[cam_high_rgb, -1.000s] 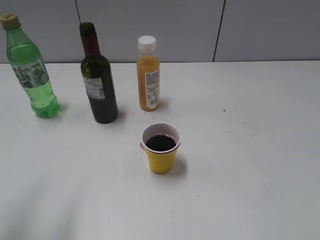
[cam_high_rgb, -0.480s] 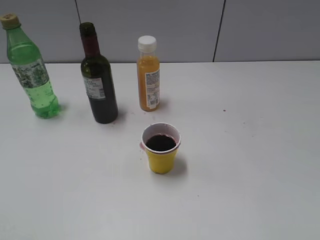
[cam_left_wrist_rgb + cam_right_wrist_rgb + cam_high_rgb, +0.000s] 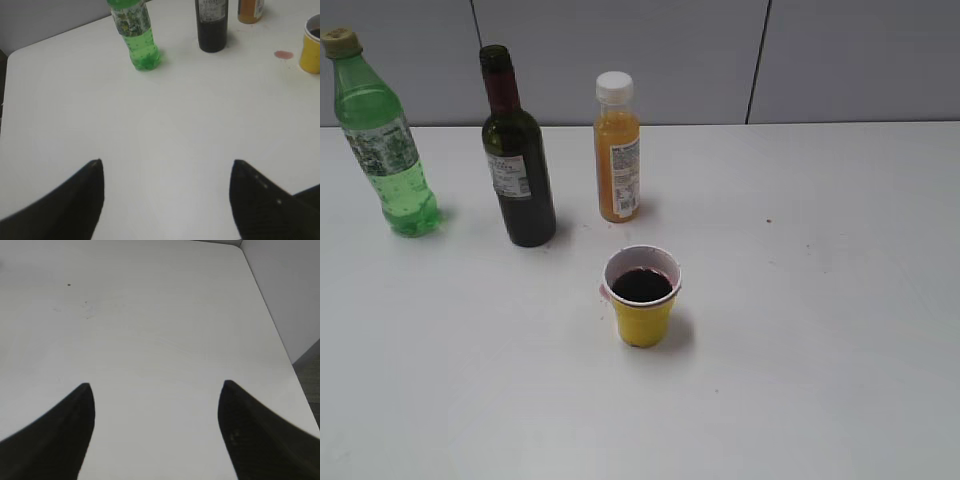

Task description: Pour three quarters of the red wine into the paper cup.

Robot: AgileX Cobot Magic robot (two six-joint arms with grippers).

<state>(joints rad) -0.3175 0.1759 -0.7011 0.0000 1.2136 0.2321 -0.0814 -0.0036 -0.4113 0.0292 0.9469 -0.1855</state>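
The dark green wine bottle (image 3: 518, 160) stands upright and uncapped at the back left of the white table; its lower part shows in the left wrist view (image 3: 212, 25). The yellow paper cup (image 3: 642, 296) stands in front of it, holding dark red wine (image 3: 641, 286); its edge shows in the left wrist view (image 3: 311, 44). My left gripper (image 3: 167, 167) is open and empty, high over bare table, well short of the bottles. My right gripper (image 3: 156, 390) is open and empty over bare table near the right edge. Neither gripper shows in the exterior view.
A light green soda bottle (image 3: 382, 140) stands at the far left and an orange juice bottle (image 3: 618, 150) with a white cap right of the wine bottle. A small red spill (image 3: 283, 54) lies beside the cup. The table's right edge (image 3: 280, 335) is close to my right gripper.
A faint shadow at the lower left of the table one second ago is gone. The bottles and the cup have not moved.
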